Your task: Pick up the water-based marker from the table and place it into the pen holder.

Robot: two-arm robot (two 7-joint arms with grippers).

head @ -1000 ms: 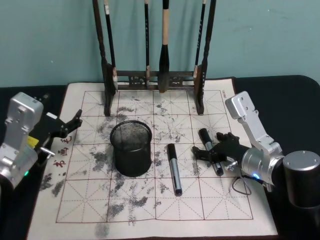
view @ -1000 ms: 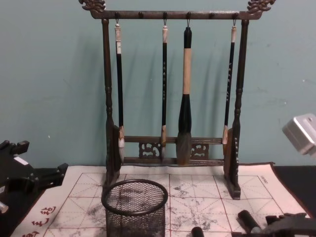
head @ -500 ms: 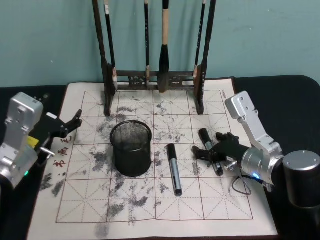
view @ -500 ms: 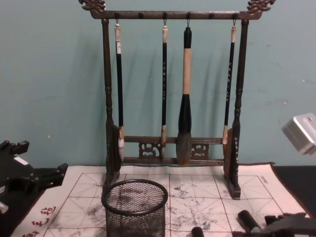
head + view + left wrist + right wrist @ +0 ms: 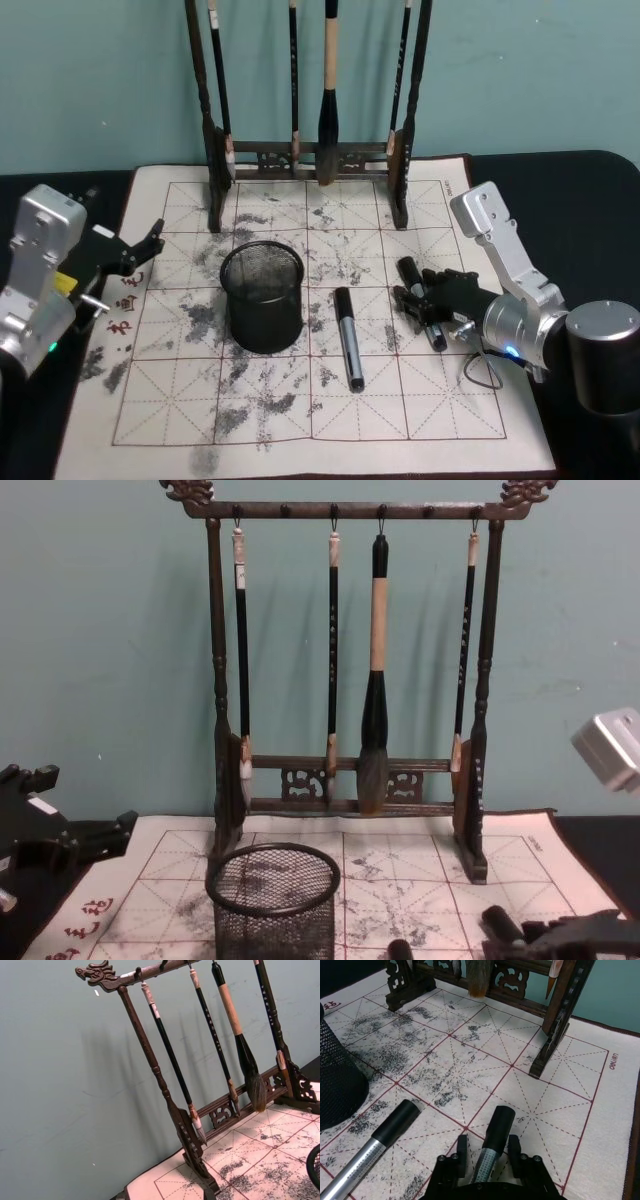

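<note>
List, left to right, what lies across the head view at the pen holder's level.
left gripper → pen holder → loose marker → right gripper

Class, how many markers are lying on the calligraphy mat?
2. The centre marker lies on the mat just right of the pen holder; the second marker lies farther right, between the right gripper's open fingers. None seems hidden.
</note>
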